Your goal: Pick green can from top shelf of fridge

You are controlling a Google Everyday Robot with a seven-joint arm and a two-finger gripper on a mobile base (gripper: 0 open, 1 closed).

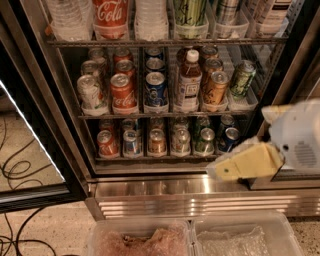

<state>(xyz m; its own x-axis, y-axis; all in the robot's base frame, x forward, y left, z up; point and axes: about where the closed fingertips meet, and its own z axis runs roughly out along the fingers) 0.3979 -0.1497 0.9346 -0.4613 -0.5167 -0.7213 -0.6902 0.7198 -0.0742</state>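
The fridge (pixel 150 192) stands open in front of me, its black frame around wire racks of drinks. At the frame's upper edge runs the top shelf (pixel 165 43), holding clear trays of big bottles and tall cans. Cut off by the frame's top, the green can (pixel 190 14) stands there, pale green with dark streaks, between a clear bottle and a silver can. My gripper (pixel 247 164), a yellow tip on a white body, hangs low at the right. It is in front of the lowest rack's right end, far below the can and touching nothing.
Short soda cans and a tea bottle (pixel 189 82) fill the middle rack, and more cans sit on the lowest rack (pixel 150 159). The glass door (pixel 30 150) swings open at left. Black cables (pixel 17 170) lie on the floor. Two clear bins (pixel 192 235) sit below.
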